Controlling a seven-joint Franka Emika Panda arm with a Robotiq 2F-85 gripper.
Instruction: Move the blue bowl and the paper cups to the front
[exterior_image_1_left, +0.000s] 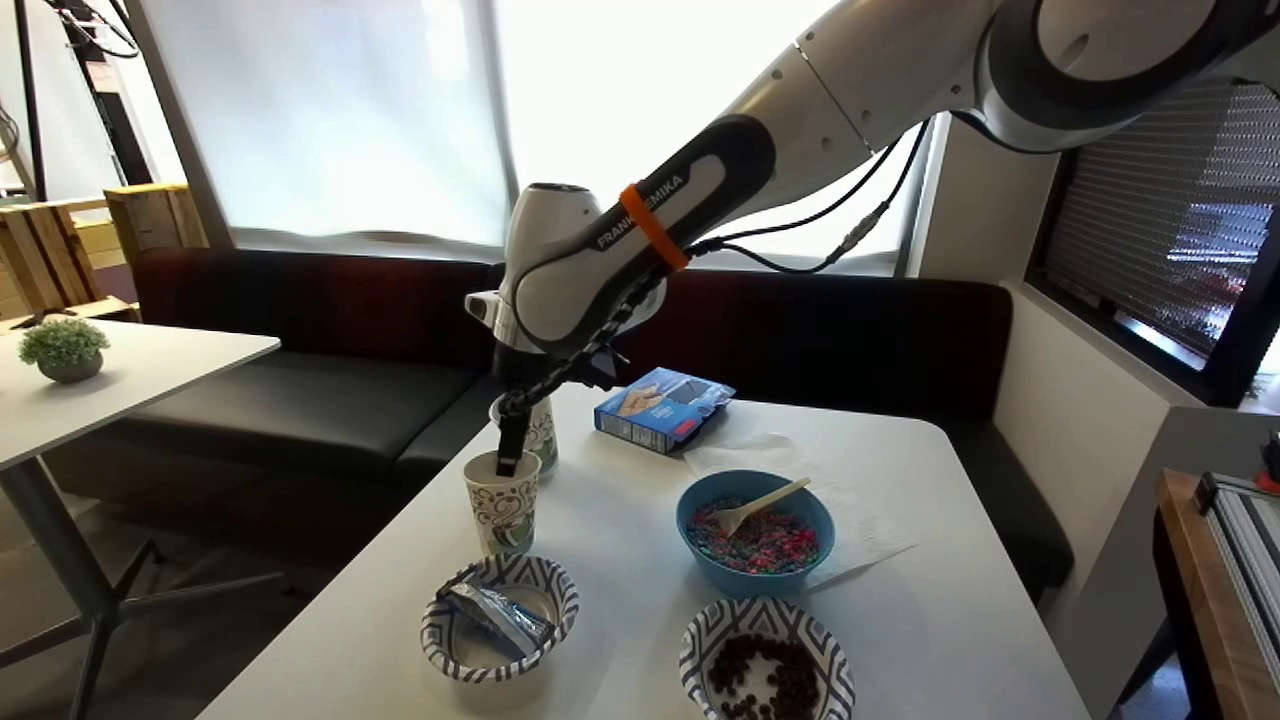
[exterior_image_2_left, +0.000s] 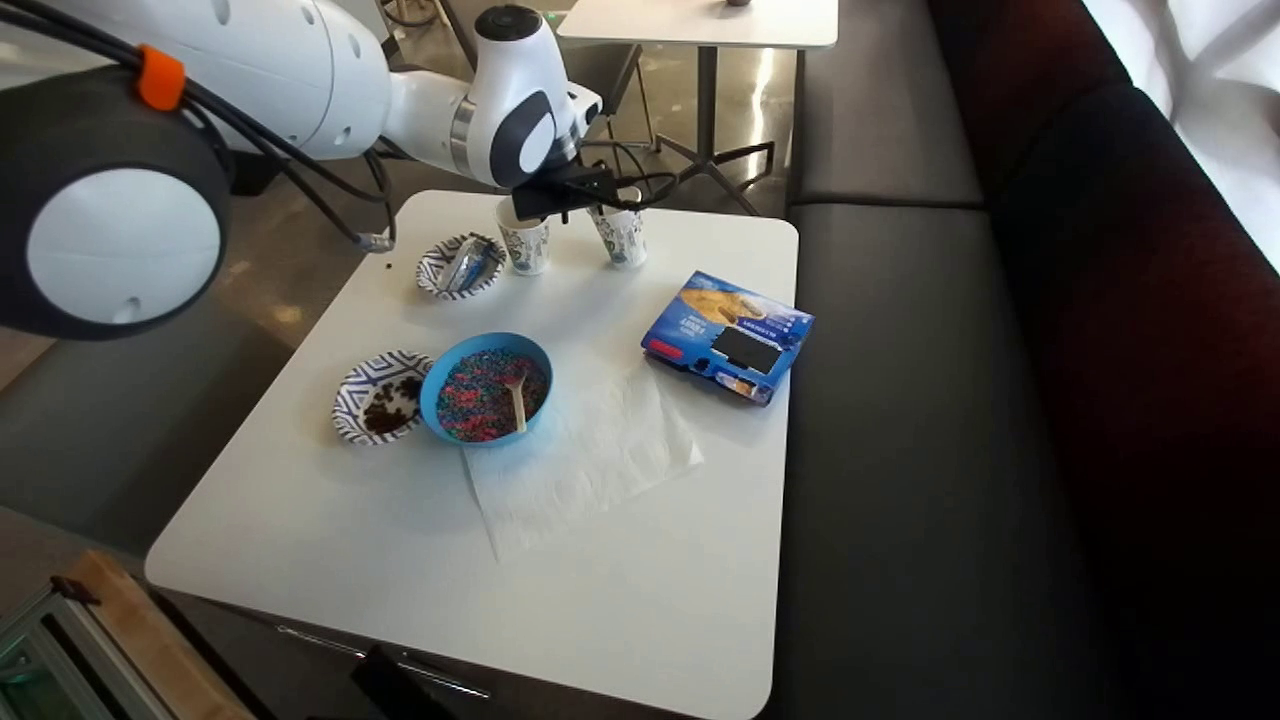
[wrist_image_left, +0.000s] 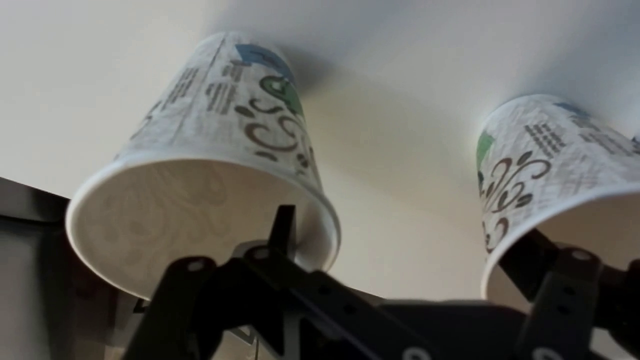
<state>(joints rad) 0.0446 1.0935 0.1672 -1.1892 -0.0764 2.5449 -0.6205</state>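
Note:
Two white paper cups with brown swirl print stand upright, side by side. The near cup (exterior_image_1_left: 505, 512) and far cup (exterior_image_1_left: 543, 442) also show in an exterior view as a cup (exterior_image_2_left: 527, 248) beside the patterned bowl and a cup (exterior_image_2_left: 622, 240) nearer the bench. In the wrist view are a left cup (wrist_image_left: 225, 115) and a right cup (wrist_image_left: 537, 150). My gripper (wrist_image_left: 407, 235) is open, with one finger reaching inside each cup's mouth. The light-blue bowl (exterior_image_1_left: 745, 586), holding colourful bits and a pale spoon, also shows in an exterior view (exterior_image_2_left: 490, 343), away from the gripper.
A patterned bowl (exterior_image_1_left: 566, 590) with a silver packet stands near the cups. Another patterned bowl (exterior_image_1_left: 828, 650) with brown balls is close to the blue bowl. A blue box (exterior_image_1_left: 655, 408) lies near the bench. A white napkin (exterior_image_2_left: 590, 480) lies beside the blue bowl.

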